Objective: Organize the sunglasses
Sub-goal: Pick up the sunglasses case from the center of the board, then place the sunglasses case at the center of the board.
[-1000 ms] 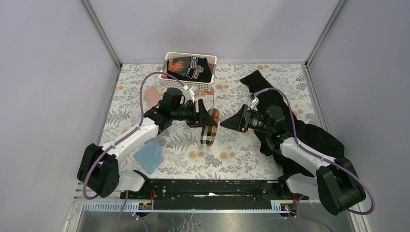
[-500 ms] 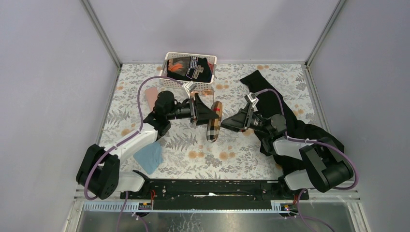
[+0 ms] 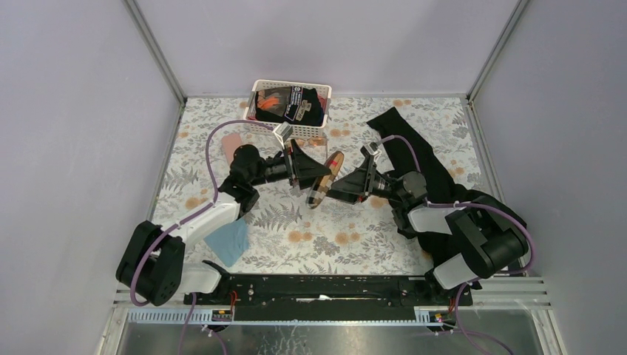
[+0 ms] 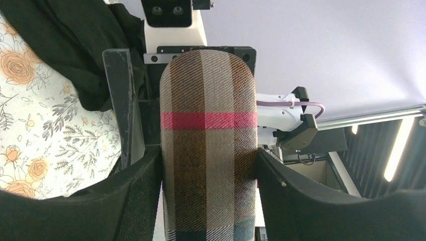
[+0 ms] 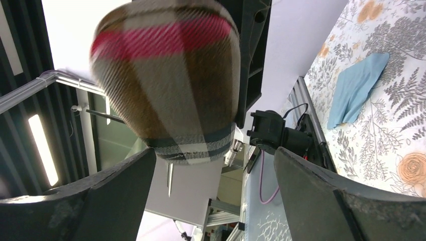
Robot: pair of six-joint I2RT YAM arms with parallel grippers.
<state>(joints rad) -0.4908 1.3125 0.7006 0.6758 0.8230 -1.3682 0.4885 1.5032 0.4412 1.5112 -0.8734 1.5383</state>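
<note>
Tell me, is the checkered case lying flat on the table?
No, it is held up and tilted: the left gripper clamps the plaid case off the table, slanted toward the open right gripper.

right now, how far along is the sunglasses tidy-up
Done: nothing I can confirm; the sunglasses lie on the table just in front of the white basket. In hand: the left pincer is shut on the plaid case, lifted off the table, and the open right pincer straddles its other end without gripping. Left: likely opening that case; the pink case and blue cloth lie untouched by the left arm.
</note>
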